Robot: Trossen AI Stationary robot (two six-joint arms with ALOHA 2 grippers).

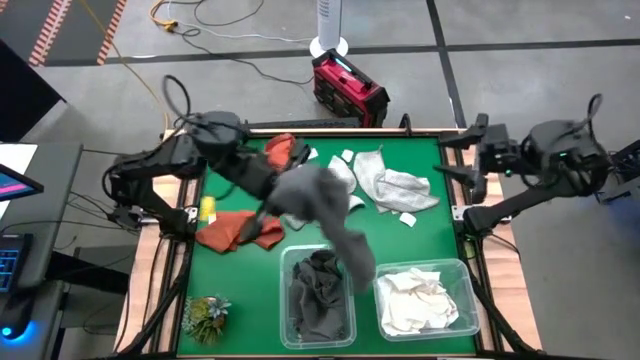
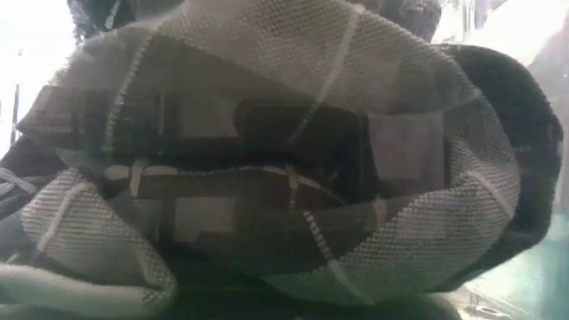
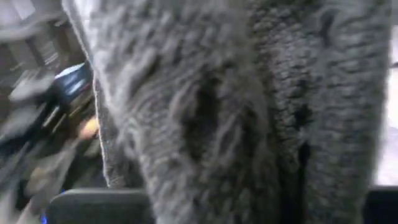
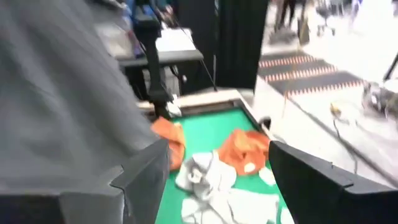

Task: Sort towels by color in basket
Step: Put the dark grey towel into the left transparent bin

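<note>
towel (image 1: 325, 205) hanging from left pincer (image 1: 272, 195)

Grey towel (image 1: 325, 205), rust-orange towels (image 1: 240, 230), cream towels (image 1: 420, 300), green table (image 1: 420, 240), red case (image 1: 348, 88).

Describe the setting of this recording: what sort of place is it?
Probably a robotics lab or workshop: a green table on a concrete floor with loose cables, hazard-striped tape, and a monitor alongside.

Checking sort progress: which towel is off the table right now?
The dark grey towel, hanging from the left gripper above the mat; the orange and light grey ones lie crumpled.
</note>
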